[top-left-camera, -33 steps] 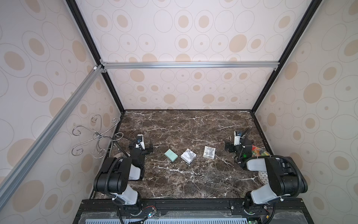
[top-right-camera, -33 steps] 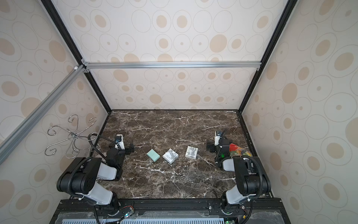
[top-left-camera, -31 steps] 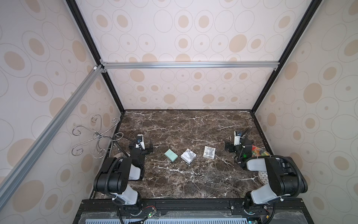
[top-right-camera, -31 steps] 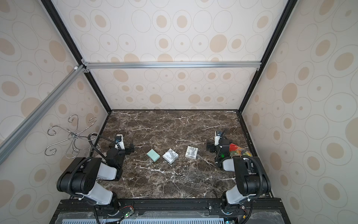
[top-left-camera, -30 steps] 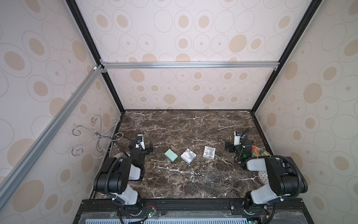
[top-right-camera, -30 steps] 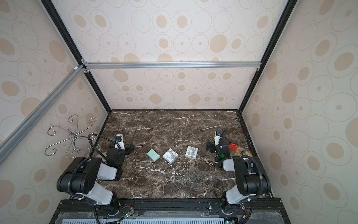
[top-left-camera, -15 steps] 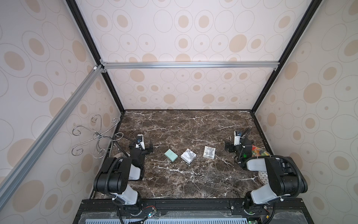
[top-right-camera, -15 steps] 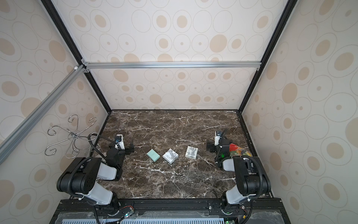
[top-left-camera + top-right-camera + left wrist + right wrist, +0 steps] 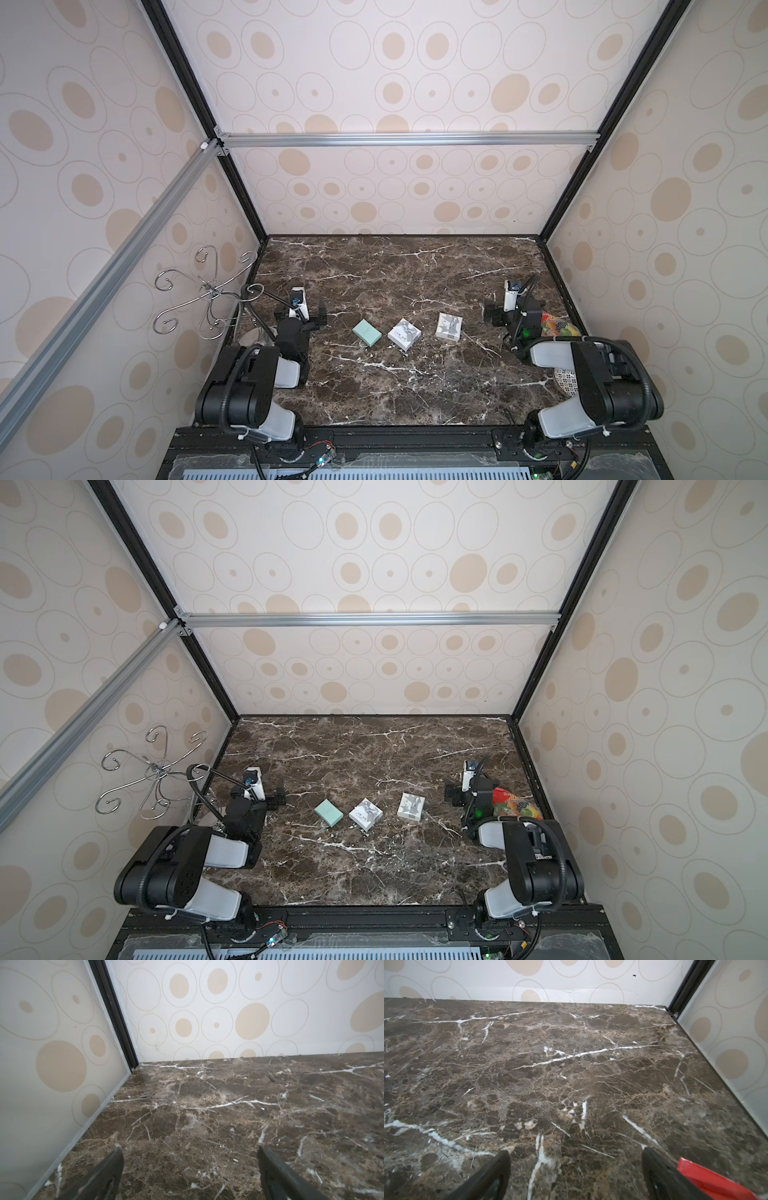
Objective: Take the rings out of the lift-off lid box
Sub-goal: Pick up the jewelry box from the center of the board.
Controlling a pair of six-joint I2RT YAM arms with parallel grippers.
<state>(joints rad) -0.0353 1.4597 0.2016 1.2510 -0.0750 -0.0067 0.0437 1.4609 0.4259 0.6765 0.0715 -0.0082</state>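
Note:
Three small shut boxes lie in a row mid-table in both top views: a teal box [image 9: 367, 332], a white patterned box [image 9: 404, 334] and a second white patterned box [image 9: 449, 326]. Which of them is the lift-off lid box I cannot tell. The rings are hidden. My left gripper [image 9: 304, 318] [image 9: 190, 1153] hovers at the table's left, open, with bare marble between its fingers. At the right, my right gripper [image 9: 513, 316] [image 9: 576, 1155] is also open over bare marble. Both grippers point at the back wall, away from the boxes.
A curly silver wire stand [image 9: 208, 299] rises at the left wall beside the left arm. A colourful packet [image 9: 559, 328] lies by the right wall, and its red edge [image 9: 708, 1180] touches the right gripper's outer finger. A patterned dish [image 9: 565, 380] sits partly under the right arm.

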